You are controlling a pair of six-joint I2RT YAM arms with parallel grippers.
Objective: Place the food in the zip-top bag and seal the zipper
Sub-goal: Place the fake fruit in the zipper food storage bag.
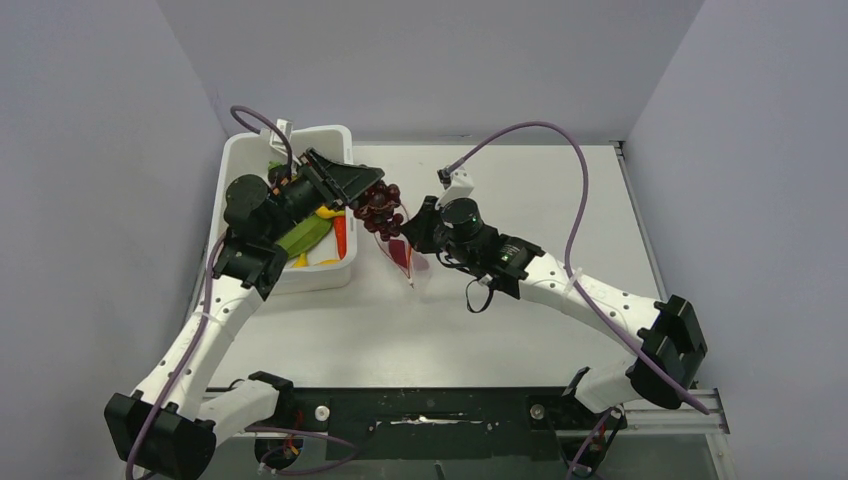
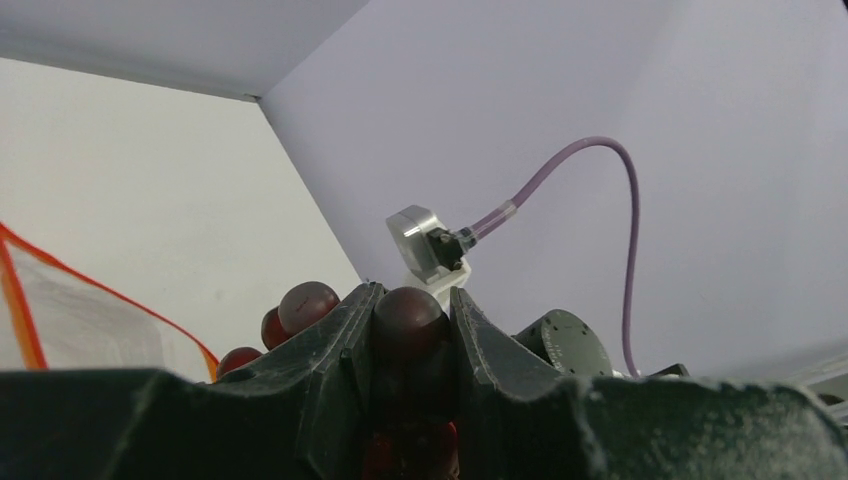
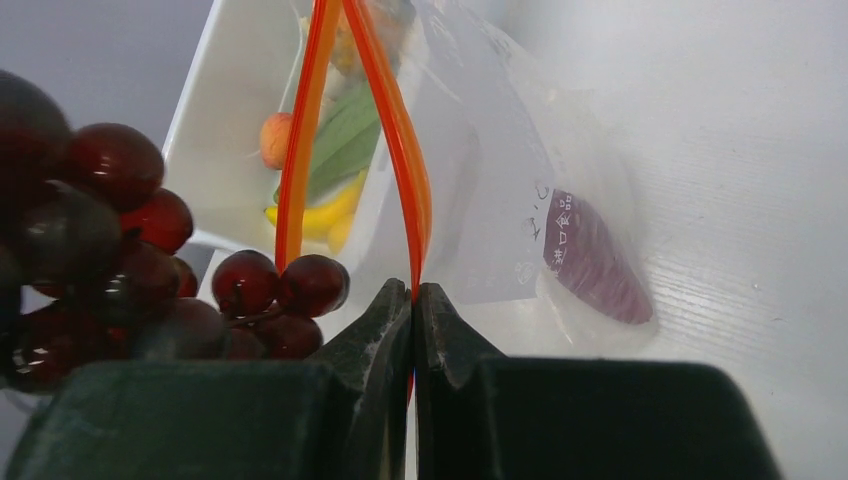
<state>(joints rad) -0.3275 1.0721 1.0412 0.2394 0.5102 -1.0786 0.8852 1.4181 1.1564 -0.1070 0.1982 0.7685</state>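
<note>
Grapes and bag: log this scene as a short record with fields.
left fingers: shut on grapes, bunch held by the bag mouth
right fingers: shut on zipper, pinching one side of it
zip-top bag: mouth open, the two strips apart
in bag: one dark purple item
grapes in bag: not yet
white tub: holds banana, green pod, red-orange fruit

right gripper point(image 3: 412, 292) pinching zipper point(image 3: 402, 135), grapes point(image 3: 95, 250) beside, white tub point(image 3: 215, 110) behind
</note>
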